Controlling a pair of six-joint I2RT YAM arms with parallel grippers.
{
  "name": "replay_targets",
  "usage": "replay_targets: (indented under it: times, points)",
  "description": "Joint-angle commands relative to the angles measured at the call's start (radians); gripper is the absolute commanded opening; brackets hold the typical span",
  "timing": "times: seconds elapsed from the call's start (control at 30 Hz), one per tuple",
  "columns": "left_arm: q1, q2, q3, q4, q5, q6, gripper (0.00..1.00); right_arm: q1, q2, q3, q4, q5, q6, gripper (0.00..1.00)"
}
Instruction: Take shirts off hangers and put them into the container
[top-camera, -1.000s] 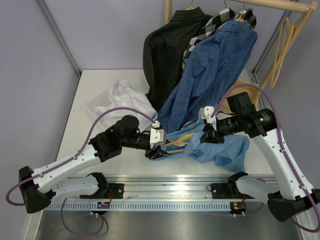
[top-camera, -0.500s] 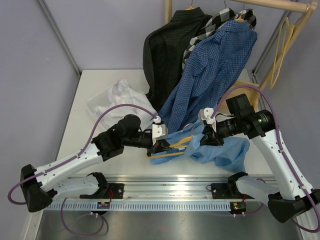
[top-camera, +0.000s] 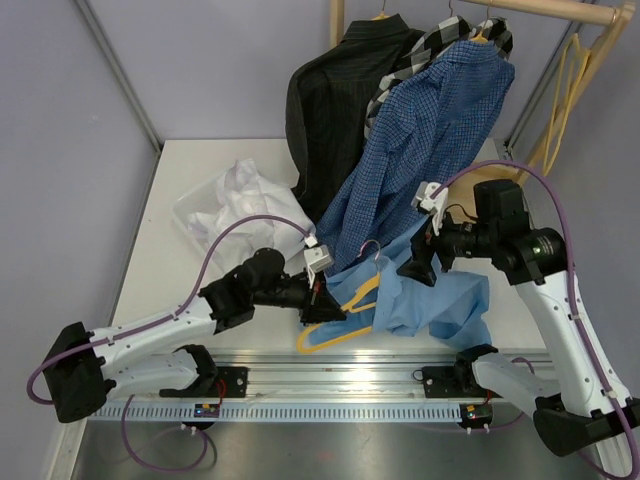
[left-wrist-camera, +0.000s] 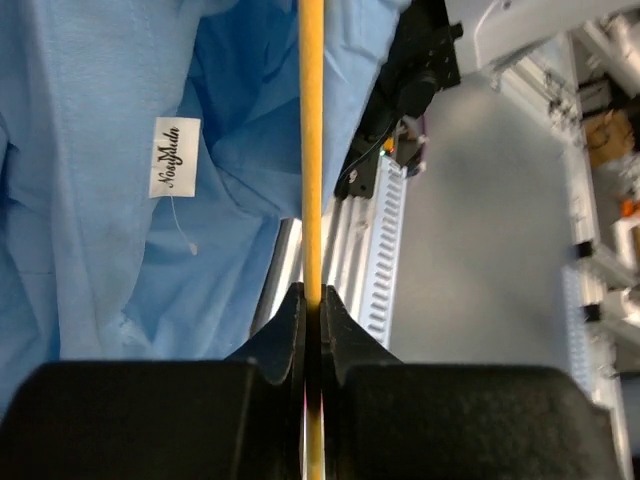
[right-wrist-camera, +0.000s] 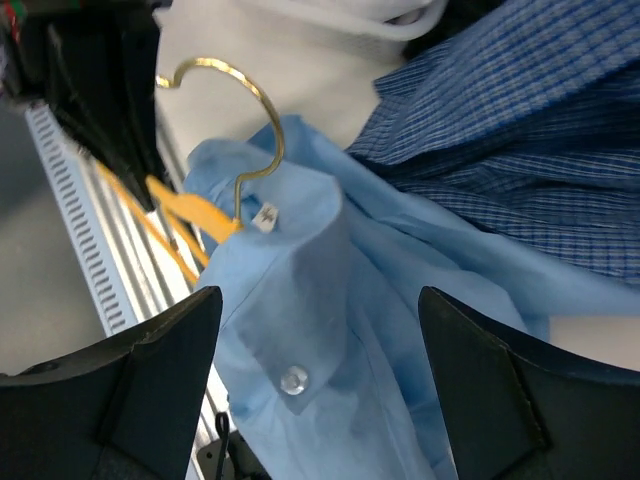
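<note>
Container (top-camera: 186, 214): far left, white shirt (top-camera: 245, 190) inside, well apart from the work.
Left gripper (top-camera: 318, 292): clamped on the yellow hanger (top-camera: 338, 322); best drawn leftward, level.
Light blue shirt (top-camera: 445, 310): heaped at the near edge, hook poking from its collar.
Right gripper (right-wrist-camera: 318, 300): spread wide over the collar, empty; best pinching cloth first.
</note>
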Motion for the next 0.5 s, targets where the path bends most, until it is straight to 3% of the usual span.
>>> replay_targets:
  times: [0.0,0.23,0.47]
  points:
    - [-0.005,-0.023,-0.018,0.193,-0.016,-0.219,0.0,-0.036,-0.032,0.085,0.079,0.081,0.157,0.88]
    - [-0.006,-0.067,-0.09,0.325,-0.098,-0.452,0.0,-0.046,-0.028,0.029,-0.045,-0.064,0.17,0.83]
    - [-0.006,-0.086,-0.086,0.365,-0.147,-0.502,0.0,-0.046,-0.015,-0.071,-0.02,-0.157,0.241,0.75]
